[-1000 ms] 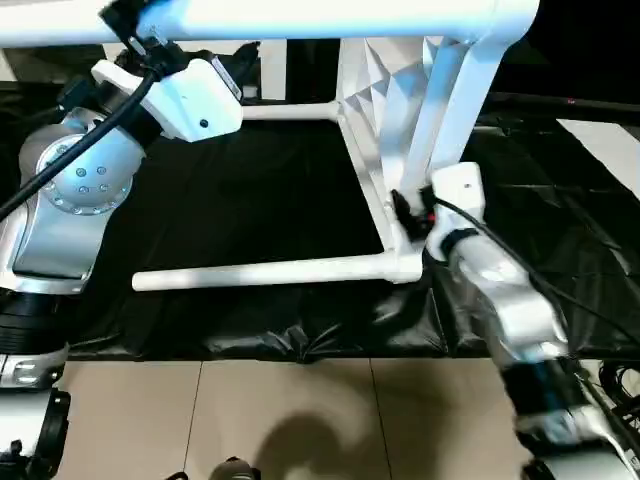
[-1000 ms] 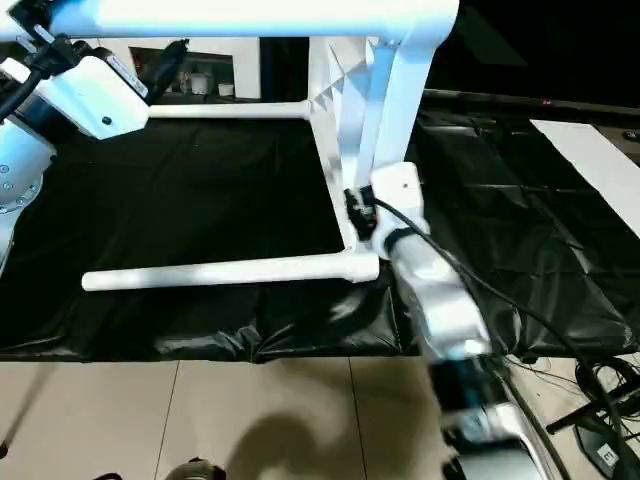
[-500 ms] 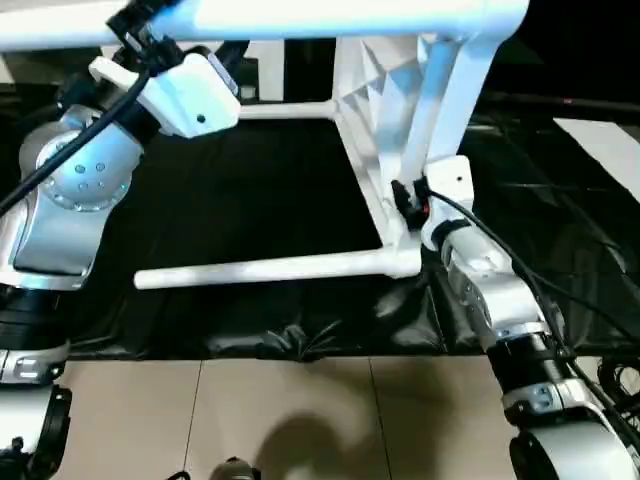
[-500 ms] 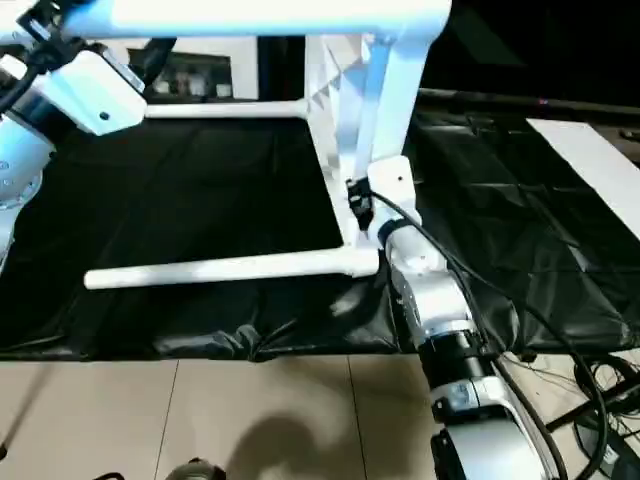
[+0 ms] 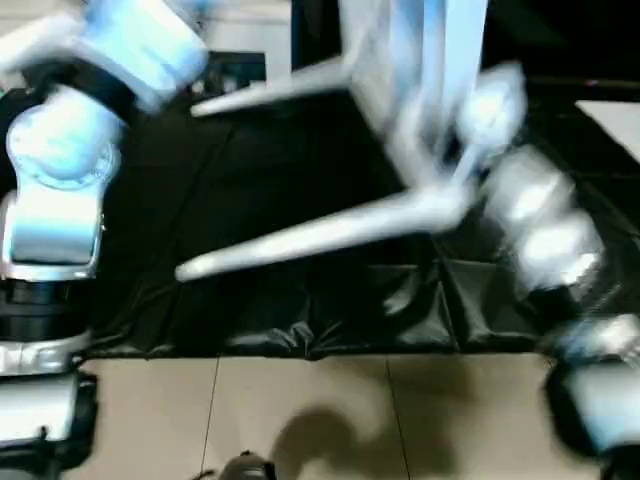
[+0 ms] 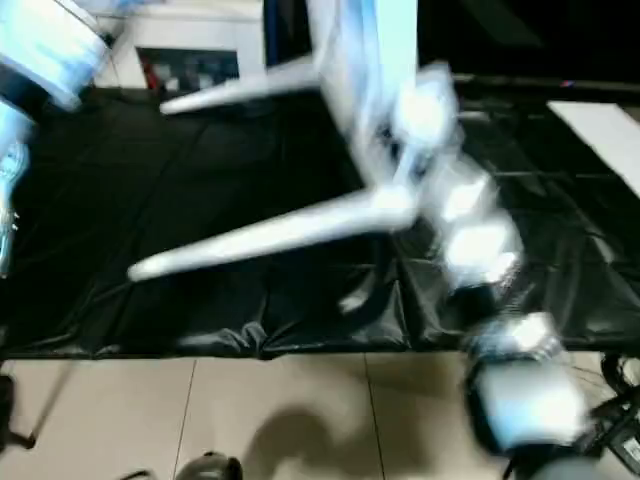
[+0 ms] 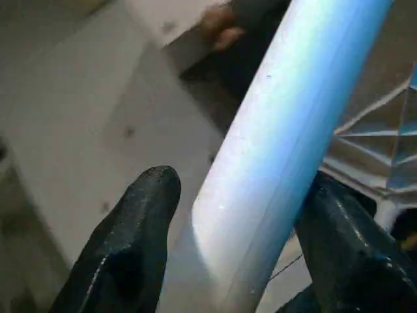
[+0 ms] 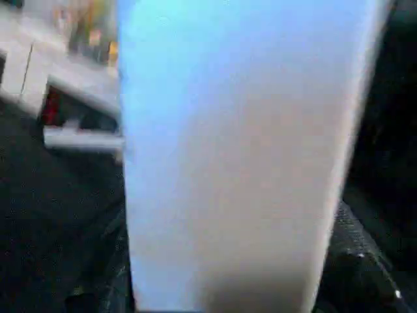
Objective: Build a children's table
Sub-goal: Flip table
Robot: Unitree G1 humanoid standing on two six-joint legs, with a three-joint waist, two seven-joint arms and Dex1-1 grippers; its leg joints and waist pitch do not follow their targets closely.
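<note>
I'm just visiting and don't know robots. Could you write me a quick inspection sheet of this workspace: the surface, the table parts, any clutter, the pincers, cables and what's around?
Surface: black sheet, wrinkled at its near edge, over a tiled floor.
Job's things: children's table tipped on its side; lower leg slants above the sheet, another leg juts out farther back.
Clutter: nothing seen on the sheet.
Pincers: left pincer has a black finger on each side of a white leg, one finger apart from it; right pincer straddles a broad white part; contact cannot be told.
Cables: a dark tangle at the floor's right edge.
Surroundings: a person's hand beyond the leg; shelves with small items behind.
</note>
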